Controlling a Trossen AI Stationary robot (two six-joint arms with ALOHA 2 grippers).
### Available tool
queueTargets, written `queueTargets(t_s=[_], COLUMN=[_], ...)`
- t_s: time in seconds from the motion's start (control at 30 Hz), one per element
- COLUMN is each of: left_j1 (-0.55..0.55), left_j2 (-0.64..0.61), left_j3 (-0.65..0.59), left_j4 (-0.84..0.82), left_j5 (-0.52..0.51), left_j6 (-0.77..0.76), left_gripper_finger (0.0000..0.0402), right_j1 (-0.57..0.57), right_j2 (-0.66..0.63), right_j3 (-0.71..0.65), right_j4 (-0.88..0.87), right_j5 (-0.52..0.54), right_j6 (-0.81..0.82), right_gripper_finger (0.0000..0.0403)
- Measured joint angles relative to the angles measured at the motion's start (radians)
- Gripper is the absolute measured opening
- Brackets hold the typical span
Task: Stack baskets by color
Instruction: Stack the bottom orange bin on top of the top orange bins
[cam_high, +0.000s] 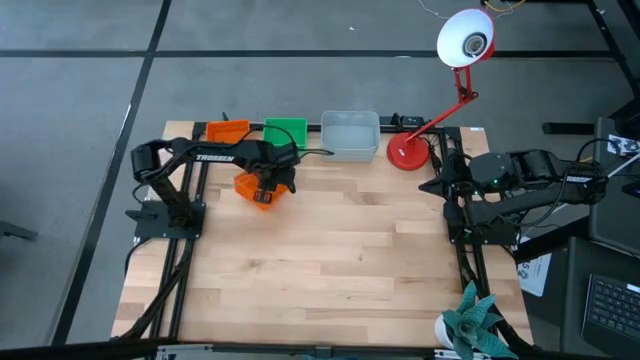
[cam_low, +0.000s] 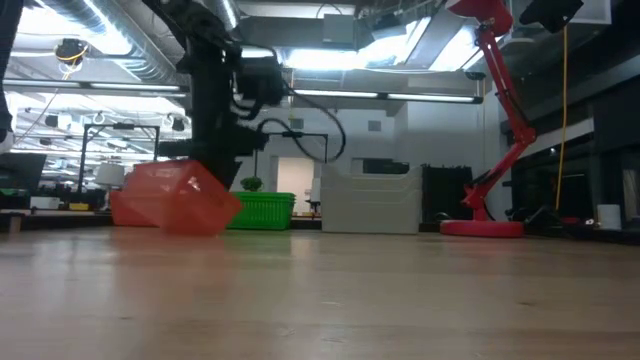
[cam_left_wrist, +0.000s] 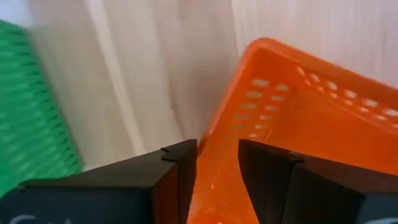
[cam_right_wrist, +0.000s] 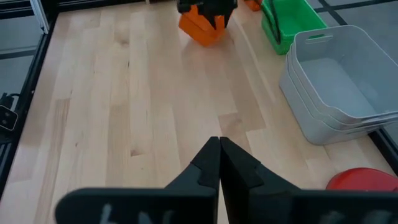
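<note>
An orange basket (cam_high: 250, 188) (cam_low: 185, 200) stands tipped on the table in front of the far row, one lower edge (cam_low: 212, 232) on the wood. My left gripper (cam_high: 266, 184) (cam_left_wrist: 217, 146) is over it, pointing down and open, with one basket wall between its fingers. At the far edge sit another orange basket (cam_high: 227, 130), a green basket (cam_high: 285, 132) (cam_right_wrist: 292, 18) and nested grey-white baskets (cam_high: 350, 135) (cam_right_wrist: 336, 87). My right gripper (cam_right_wrist: 219, 142) is shut on nothing and waits raised at the table's right side. My left gripper comes from above with one finger (cam_left_wrist: 168, 168) on each side of the orange basket's wall near a corner (cam_left_wrist: 214, 134). I cannot tell whether the pads touch the wall. The basket sits tilted under the fingers, its lower edge on the table.
A desk lamp with a red base (cam_high: 408, 152) (cam_low: 482, 228) stands at the far right, next to the grey-white baskets. The wooden table (cam_high: 330, 260) lies bare toward the near edge. A teal potted plant (cam_high: 478, 322) sits at the near right corner.
</note>
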Motion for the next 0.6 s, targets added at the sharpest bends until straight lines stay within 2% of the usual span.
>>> queueTargets(t_s=[0.17, 0.3, 0.43, 0.5, 0.6], left_j1=[0.015, 0.010, 0.005, 0.005, 0.006], left_j2=[0.063, 0.067, 0.052, 0.051, 0.051], left_j3=[0.002, 0.001, -0.001, -0.001, 0.013], left_j4=[0.066, 0.063, 0.058, 0.042, -0.020], left_j5=[-0.020, -0.067, -0.072, -0.073, -0.065], left_j6=[0.029, 0.020, 0.014, -0.013, -0.067], left_gripper_finger=[0.0108, 0.0108, 0.0104, 0.0084, 0.0024], right_j1=[0.000, 0.000, 0.000, 0.000, 0.000], right_j2=[0.000, 0.000, 0.000, 0.000, 0.000], right_j3=[0.000, 0.000, 0.000, 0.000, 0.000], right_j4=[-0.004, -0.005, -0.006, -0.006, -0.006], right_j5=[0.000, 0.000, 0.000, 0.000, 0.000], right_j6=[-0.001, -0.001, -0.006, -0.006, -0.006], right_gripper_finger=[0.0007, 0.0007, 0.0007, 0.0007, 0.0007])
